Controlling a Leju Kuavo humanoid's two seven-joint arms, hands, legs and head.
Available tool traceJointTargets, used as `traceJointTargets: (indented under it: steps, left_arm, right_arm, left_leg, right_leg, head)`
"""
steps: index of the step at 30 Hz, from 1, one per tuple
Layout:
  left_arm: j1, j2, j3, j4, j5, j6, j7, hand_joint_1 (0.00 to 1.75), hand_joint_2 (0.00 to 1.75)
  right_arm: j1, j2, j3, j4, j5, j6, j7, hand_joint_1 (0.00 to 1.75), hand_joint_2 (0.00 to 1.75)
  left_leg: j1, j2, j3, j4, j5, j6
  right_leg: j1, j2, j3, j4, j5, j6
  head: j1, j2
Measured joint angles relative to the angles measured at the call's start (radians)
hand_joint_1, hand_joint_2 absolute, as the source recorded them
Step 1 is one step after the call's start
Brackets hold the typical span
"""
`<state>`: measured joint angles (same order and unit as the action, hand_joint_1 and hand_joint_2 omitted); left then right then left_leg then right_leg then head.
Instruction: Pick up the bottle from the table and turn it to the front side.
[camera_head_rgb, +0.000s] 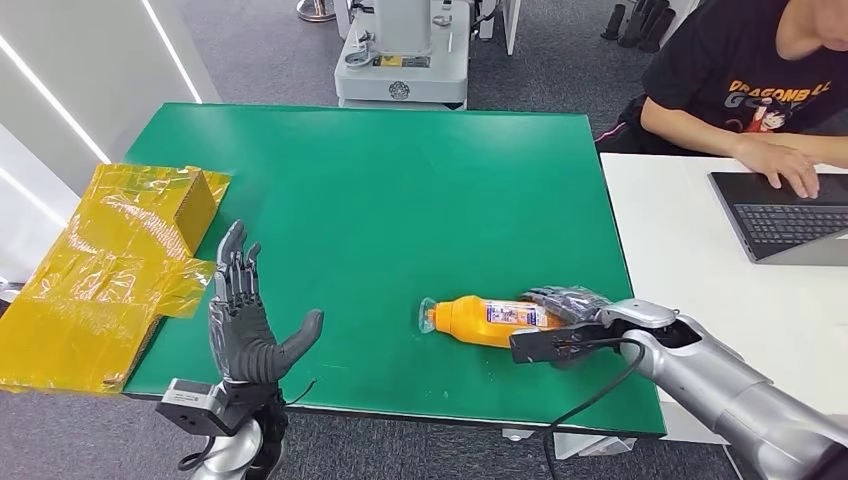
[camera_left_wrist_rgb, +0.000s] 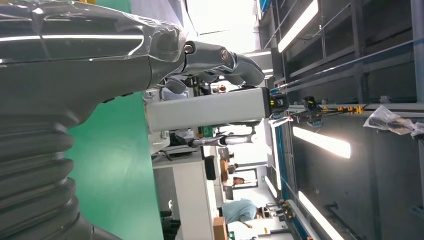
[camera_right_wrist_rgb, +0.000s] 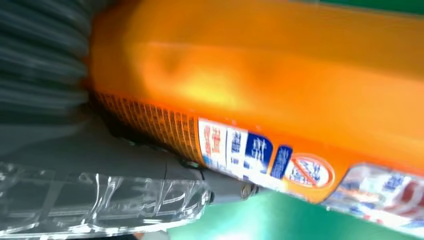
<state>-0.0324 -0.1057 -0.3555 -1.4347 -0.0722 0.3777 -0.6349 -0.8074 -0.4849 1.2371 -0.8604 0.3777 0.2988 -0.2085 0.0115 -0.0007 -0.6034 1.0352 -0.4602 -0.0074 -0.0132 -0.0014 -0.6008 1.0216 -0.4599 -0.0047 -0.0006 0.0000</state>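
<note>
A: Head view first. Where is the bottle?

B: On its side on the green desk, near the front edge and right of the middle. Its long axis runs left to right, cap end pointing left, base toward the right robot hand.

A: And that robot hand?

B: Its fingers lie over the base end of the bottle, touching it. Whether they are truly clamped I cannot tell from here. The bottle rests on the desk, not lifted.

A: The left robot hand?

B: Upright at the near left corner, fingers spread wide, palm empty, well apart from the bottle. So the right one is plainly nearer.

A: Room to move?

B: Open green surface lies far and left of the bottle. The near edge is close, so I judge a lift and turn should go up and away from it. Yellow packaging lies at the left edge; a person works a laptop on the white desk at right.

A: Left wrist view?

B: The left robot hand with fingers curled loosely forward, gripping nothing, green desk beside it.

A: Right wrist view?

B: The bottle is pressed close against the palm, label strip showing, a finger beneath it. That looks like a hold closing, in my judgement.
</note>
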Motion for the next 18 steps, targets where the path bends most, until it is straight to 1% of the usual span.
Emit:
traceJointTargets:
  steps: [1,2,11,18]
  left_arm:
    - [0.0,0.0,0.0,0.001,0.0,0.0,0.0,0.0,1.75]
    - [0.0,0.0,0.0,0.001,0.001,0.0,0.0,0.0,1.75]
    - [0.0,-0.001,0.0,0.005,0.002,0.002,0.0,0.0,1.75]
    - [0.001,-0.005,0.0,0.006,0.002,0.003,0.0,0.0,1.75]
  right_arm:
    - [0.005,0.001,-0.006,0.003,0.007,-0.009,-0.006,1.73,1.75]
    - [0.011,0.003,-0.012,0.006,0.015,-0.017,-0.012,1.74,1.75]
    - [0.054,0.015,-0.068,0.016,0.061,-0.074,-0.033,1.75,1.75]
    - [0.124,0.034,-0.145,-0.003,0.123,-0.195,0.006,1.75,1.75]
  left_leg:
    - [0.0,0.0,0.0,0.0,0.0,0.0]
    - [0.0,0.0,0.001,0.0,0.0,0.0]
    - [0.0,0.001,0.005,0.0,0.0,0.0]
    - [0.0,0.001,0.005,0.0,0.0,0.0]
  right_leg:
    - [0.0,0.0,0.0,0.0,0.0,0.0]
    - [0.0,0.0,0.001,0.0,0.0,0.0]
    - [0.0,0.001,0.004,-0.001,0.0,0.0]
    - [0.0,0.001,0.005,-0.001,0.0,0.0]
  head:
    - [0.0,0.0]
    - [0.0,0.0]
    - [0.0,0.0]
    - [0.0,0.0]
